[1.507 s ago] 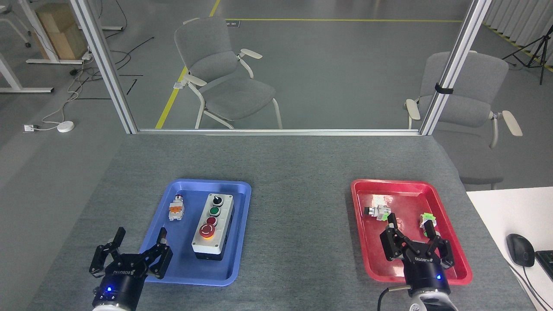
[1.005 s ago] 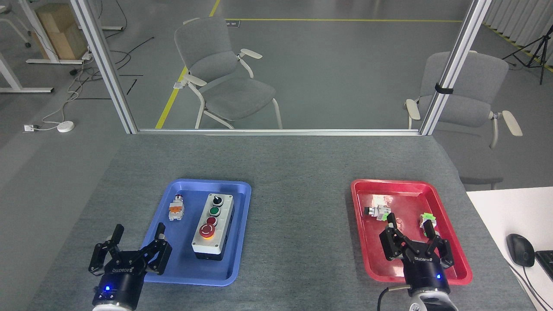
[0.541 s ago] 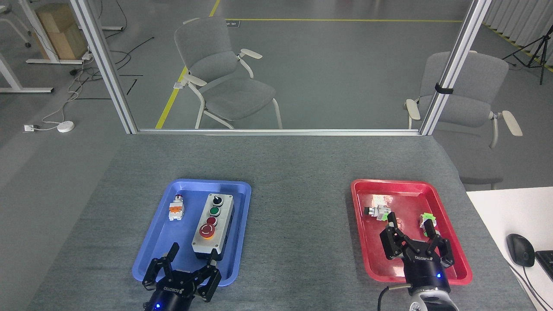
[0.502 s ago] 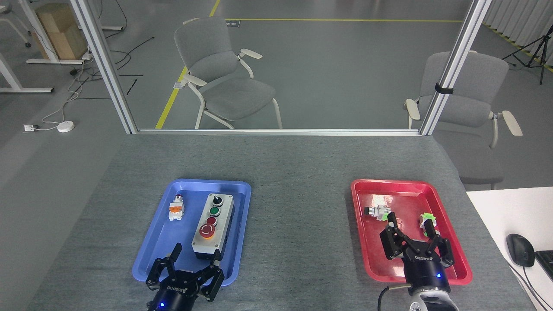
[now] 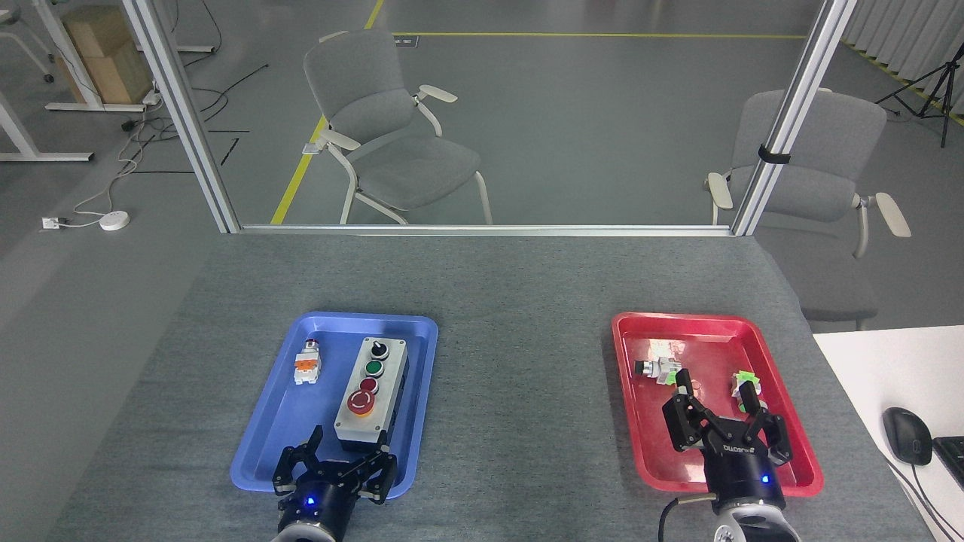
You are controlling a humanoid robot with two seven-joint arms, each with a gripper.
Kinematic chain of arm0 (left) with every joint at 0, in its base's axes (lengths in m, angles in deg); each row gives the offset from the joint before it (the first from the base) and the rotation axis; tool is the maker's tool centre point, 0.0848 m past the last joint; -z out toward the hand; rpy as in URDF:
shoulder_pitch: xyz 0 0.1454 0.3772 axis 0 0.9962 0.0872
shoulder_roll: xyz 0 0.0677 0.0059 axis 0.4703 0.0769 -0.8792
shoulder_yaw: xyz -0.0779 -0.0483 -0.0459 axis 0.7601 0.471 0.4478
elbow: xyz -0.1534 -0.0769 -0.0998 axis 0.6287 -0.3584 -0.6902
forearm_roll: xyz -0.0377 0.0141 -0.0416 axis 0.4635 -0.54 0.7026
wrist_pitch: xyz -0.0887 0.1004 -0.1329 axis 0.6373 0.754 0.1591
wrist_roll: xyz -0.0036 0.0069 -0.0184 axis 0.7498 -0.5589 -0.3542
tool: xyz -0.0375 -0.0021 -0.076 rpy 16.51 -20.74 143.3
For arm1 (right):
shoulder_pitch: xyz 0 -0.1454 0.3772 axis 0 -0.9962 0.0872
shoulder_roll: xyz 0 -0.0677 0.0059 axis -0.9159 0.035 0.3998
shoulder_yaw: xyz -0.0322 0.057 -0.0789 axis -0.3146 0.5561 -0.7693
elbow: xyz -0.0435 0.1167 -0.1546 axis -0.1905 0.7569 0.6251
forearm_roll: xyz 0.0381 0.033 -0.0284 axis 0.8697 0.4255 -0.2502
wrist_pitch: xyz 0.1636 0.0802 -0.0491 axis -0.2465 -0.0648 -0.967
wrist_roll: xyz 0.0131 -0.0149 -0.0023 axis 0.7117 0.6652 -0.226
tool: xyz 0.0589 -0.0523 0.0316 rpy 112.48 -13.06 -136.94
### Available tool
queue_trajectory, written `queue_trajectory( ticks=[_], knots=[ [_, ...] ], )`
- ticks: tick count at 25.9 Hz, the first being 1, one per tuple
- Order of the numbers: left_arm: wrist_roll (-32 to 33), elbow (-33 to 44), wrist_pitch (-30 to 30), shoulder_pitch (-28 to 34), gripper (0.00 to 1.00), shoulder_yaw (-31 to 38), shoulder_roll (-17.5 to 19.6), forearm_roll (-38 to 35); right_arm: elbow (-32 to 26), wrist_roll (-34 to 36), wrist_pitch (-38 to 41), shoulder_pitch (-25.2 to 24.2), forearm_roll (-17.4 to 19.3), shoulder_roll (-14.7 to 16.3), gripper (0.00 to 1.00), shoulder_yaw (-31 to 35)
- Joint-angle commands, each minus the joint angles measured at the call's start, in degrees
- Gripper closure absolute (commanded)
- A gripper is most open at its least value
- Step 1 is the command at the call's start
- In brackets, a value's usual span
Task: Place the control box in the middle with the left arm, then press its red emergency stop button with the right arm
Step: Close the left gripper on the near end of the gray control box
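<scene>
Near the blue tray's (image 5: 263, 444) right edge: long grey control box (image 5: 372, 406), black-based; left gripper (image 5: 348, 460) spread wide, empty.

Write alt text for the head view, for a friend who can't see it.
A grey control box with a red emergency stop button lies in a blue tray; the open left gripper hovers at its near end. The open right gripper hangs over a red tray holding small push-button parts, all on a grey table.
</scene>
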Motion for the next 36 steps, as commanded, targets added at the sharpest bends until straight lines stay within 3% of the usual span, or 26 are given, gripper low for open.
queue_trajectory(
  ticks=[1, 20, 27, 28, 35, 36],
  knots=[
    [0.1, -1.5, -0.1, -0.9, 0.01, 0.0, -0.1, 0.0, 0.0, 0.0, -0.1, -0.1, 0.0, 0.0, 0.00, 0.0],
    [0.3, -16.8, -1.3, -11.4, 0.01, -0.1, -3.2, 0.1, 0.0, 0.0, -0.1, 0.0, 0.0, 0.0, 0.00, 0.0],
    [-0.3, -18.1, -1.2, -12.6, 0.02, -0.1, -3.1, 0.1, 0.0, 0.0, -0.1, 0.0, 0.0, 0.0, 0.00, 0.0],
    [-0.3, -18.1, -1.2, -12.8, 0.08, -0.1, -3.1, 0.1, 0.0, 0.0, -0.1, 0.0, 0.0, 0.0, 0.00, -0.1],
    [0.1, -17.6, 2.0, -12.9, 0.98, -0.1, -2.5, 0.9, 0.0, 0.0, -0.1, 0.0, 0.0, -0.1, 0.00, -0.1],
    [0.0, -17.4, 2.9, -12.7, 1.00, 0.0, -2.5, 1.1, 0.0, 0.0, -0.1, 0.0, 0.1, -0.1, 0.00, -0.1]
  ],
)
